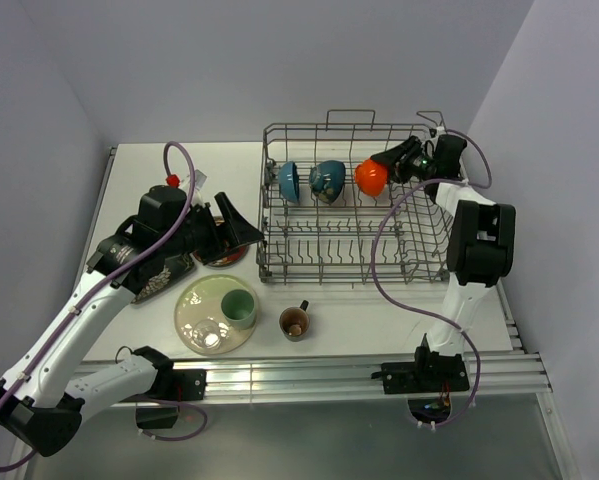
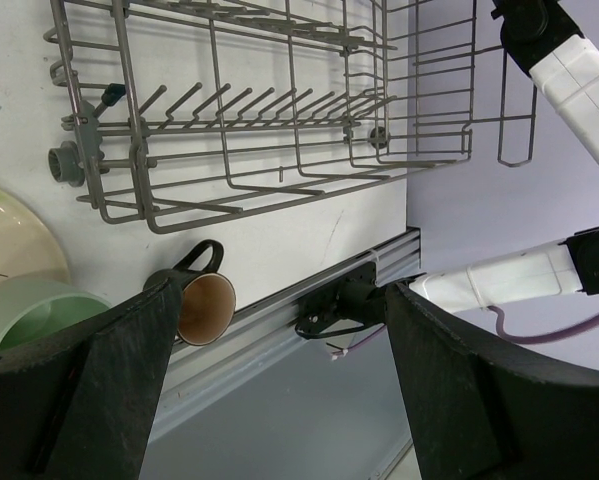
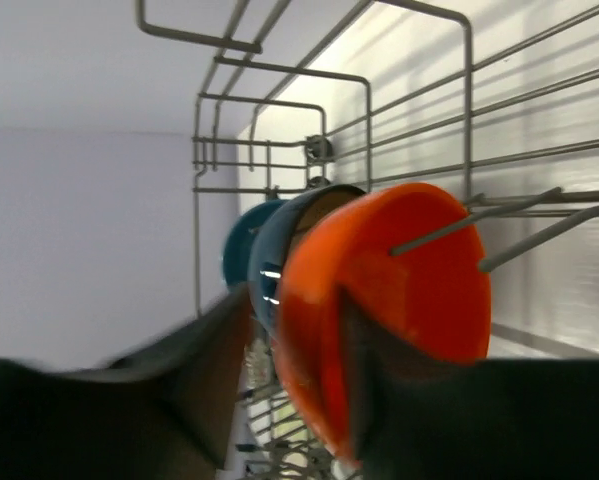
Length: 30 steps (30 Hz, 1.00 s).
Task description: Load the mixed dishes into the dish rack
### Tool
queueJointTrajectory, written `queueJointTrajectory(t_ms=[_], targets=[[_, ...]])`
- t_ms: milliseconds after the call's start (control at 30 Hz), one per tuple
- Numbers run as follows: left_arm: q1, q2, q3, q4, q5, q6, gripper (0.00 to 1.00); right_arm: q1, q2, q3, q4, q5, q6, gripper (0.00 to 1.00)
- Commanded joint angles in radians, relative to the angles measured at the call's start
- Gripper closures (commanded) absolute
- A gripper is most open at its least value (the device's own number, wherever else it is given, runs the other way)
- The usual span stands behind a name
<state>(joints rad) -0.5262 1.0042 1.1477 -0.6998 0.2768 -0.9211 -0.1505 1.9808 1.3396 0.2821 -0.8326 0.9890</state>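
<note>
The dish rack (image 1: 269,200) stands at the back of the table with three bowls on edge in its far row: a blue-inside bowl (image 1: 289,181), a dark bowl (image 1: 328,180) and the orange bowl (image 1: 370,178). My right gripper (image 1: 384,165) straddles the orange bowl's (image 3: 419,270) rim, one finger inside it and the other standing off with a gap, so its jaws are open. My left gripper (image 1: 241,228) hovers wide open and empty just left of the rack, above a red saucer (image 1: 224,260). The small brown mug (image 2: 204,308) shows beside its left finger.
Near the front lies a cream plate (image 1: 194,305) carrying a pale green cup (image 1: 239,307) and a clear glass (image 1: 211,333). The brown mug (image 1: 295,322) stands right of it. Black square plates (image 1: 154,280) sit under the left arm. A metal rail (image 1: 359,375) runs along the table's near edge.
</note>
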Motion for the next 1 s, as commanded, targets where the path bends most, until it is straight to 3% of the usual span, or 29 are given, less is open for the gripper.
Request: queueJointTrajectory(t_ms=[0, 100, 200, 600, 800, 967], targets=[[0.005, -0.003, 0.001, 0.034, 0.024, 0.010, 0.11, -0.018, 0.033, 0.035, -0.162, 0.010, -0.067, 0.49], [0.005, 0.004, 0.007, 0.016, 0.006, 0.010, 0.11, -0.018, 0.029, 0.053, -0.219, 0.018, -0.105, 0.29], [0.008, 0.025, 0.027, -0.061, -0.063, -0.002, 0.10, -0.018, 0.013, 0.070, -0.264, 0.032, -0.151, 0.22], [0.008, 0.040, -0.045, -0.297, -0.202, -0.087, 0.11, -0.018, -0.140, 0.058, -0.464, 0.127, -0.311, 0.19], [0.008, 0.008, -0.126, -0.365, -0.220, -0.102, 0.16, -0.018, -0.233, 0.069, -0.582, 0.188, -0.394, 0.19], [0.006, -0.022, -0.209, -0.356, -0.200, -0.094, 0.25, -0.014, -0.333, 0.046, -0.594, 0.193, -0.376, 0.19]])
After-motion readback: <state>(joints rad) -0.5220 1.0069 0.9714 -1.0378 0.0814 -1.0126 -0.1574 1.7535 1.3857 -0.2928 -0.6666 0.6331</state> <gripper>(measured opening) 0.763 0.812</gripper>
